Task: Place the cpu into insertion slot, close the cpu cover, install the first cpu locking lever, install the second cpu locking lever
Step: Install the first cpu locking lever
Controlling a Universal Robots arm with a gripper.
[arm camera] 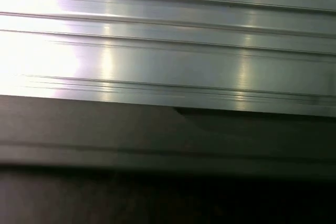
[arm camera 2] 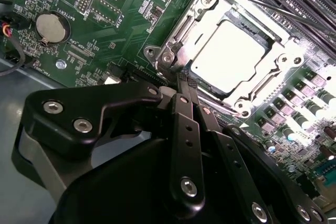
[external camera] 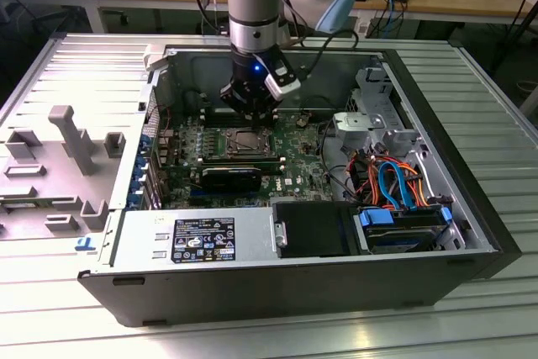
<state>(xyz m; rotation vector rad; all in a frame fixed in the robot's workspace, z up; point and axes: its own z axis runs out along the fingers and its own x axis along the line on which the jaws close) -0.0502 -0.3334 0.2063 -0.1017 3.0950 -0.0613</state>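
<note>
The cpu [arm camera 2: 227, 56] — a flat square chip with a dull silver top — is seen seated in the insertion slot [arm camera 2: 185, 34] on the green circuit board [arm camera 2: 105, 30], framed by the thin metal cpu cover [arm camera 2: 282, 39], which is lowered around it. The hand [arm camera 2: 185, 83] is clenched, fingertips pressed together at the slot's corner. Board lettering is seen but not made out.

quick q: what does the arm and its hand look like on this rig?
The arm is silver-grey tube with pale blue joint caps, and black cables run alongside it. A small blue light glows at the wrist, beside a white-and-black box. The hand is matte black: slim flat fingers on linkage plates fastened with silver screws.
</note>
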